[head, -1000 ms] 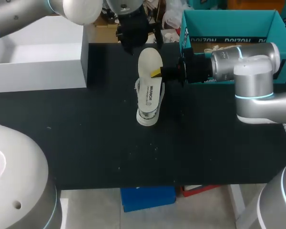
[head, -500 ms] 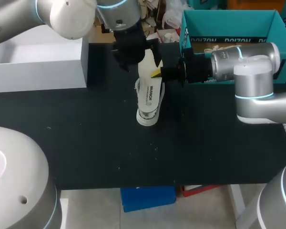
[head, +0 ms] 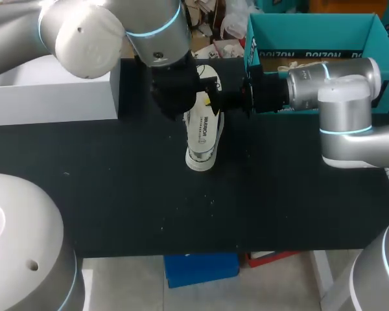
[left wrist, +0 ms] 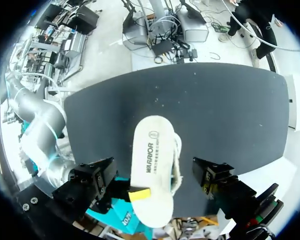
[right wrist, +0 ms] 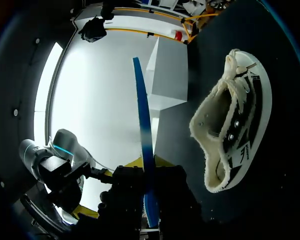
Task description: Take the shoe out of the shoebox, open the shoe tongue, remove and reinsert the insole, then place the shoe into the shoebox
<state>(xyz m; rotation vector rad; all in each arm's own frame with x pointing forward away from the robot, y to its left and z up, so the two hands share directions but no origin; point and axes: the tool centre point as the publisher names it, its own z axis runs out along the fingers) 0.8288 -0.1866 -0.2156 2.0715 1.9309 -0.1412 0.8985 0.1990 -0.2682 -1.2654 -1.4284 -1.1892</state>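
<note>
shoe (head: pixel 198 162) sits mid-frame under the insole (head: pixel 204 126) my right gripper (head: pixel 215 99) pinches; my left gripper (left wrist: pixel 154 171), spread wide, hides its top end; teal shoebox (head: pixel 311 46) upper right.

We find bare black table (head: pixel 117 194) open in front of the shoe (head: pixel 203 139) and on both its sides toward the near edge. Over the shoe the way is blocked: our left gripper (left wrist: pixel 154 171) hangs there, fingers wide apart on either side of the insole (left wrist: pixel 149 160), which our right gripper (head: pixel 214 100) clamps from the right. The white box (head: pixel 52 84) walls off the far left and the teal shoebox (head: pixel 311 32) the far right, our right arm (head: pixel 337 84) stretched before it.
</note>
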